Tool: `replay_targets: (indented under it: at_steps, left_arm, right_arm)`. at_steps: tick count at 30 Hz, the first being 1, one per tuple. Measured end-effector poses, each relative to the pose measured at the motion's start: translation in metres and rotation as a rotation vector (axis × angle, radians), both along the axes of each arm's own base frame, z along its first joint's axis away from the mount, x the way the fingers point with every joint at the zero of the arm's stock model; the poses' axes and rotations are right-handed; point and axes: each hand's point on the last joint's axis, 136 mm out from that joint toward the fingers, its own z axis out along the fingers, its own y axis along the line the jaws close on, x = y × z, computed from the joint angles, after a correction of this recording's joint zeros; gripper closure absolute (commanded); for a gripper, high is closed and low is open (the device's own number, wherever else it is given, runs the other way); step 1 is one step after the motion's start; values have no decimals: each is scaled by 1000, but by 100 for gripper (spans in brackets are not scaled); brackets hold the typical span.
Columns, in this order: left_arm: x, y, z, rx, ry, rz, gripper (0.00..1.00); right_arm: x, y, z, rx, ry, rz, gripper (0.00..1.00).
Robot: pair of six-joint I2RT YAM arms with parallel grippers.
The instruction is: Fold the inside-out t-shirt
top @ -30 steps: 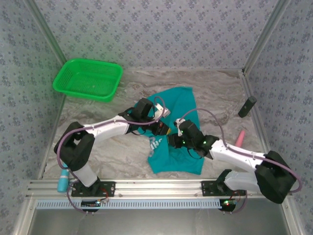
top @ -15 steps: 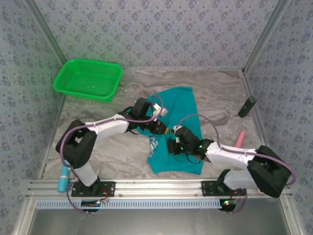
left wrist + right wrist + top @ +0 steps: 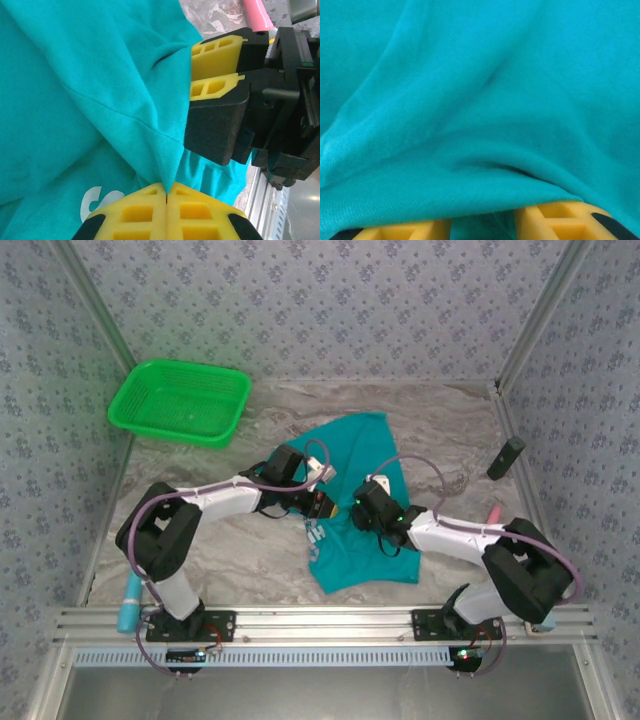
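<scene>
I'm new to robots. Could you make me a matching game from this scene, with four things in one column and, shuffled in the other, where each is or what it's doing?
1. t-shirt
2. basket
3. pink object
4. left gripper

A. pinched shut on a fold of the t-shirt
B. far left corner of the table
C. lying in the middle of the table
D. near the table's right edge

Pairs: 1-C, 2-B, 3-D, 4-A
</scene>
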Motion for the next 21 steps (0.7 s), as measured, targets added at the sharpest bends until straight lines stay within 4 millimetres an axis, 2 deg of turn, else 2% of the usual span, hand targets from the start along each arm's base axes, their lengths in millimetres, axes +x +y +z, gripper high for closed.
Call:
replay_targets:
  at_steps: [4, 7, 9, 13, 16, 19, 21]
  left_arm:
    - [5, 2, -16, 15, 23, 10, 95]
    - [12, 6, -27, 27, 41, 32, 94]
    - [18, 11, -32, 32, 45, 53, 94]
    - [29, 23, -40, 66, 38, 102, 93]
    - [37, 31, -49, 109, 25, 143, 91]
    - [41, 36, -62, 150, 25, 162, 77]
    - [43, 33, -60, 136, 16, 157, 70]
  right_arm:
    - [-3, 2, -14, -42, 24, 35, 61]
    - [-5, 3, -22, -72, 39, 57, 88]
    - [-4, 5, -21, -74, 34, 67, 100]
    - [-10, 18, -8, -21, 27, 184, 100]
    - [-24, 32, 22, 92, -26, 358, 100]
    - [-37, 40, 50, 222, -90, 523, 99]
    - [-44, 41, 56, 282, -100, 611, 93]
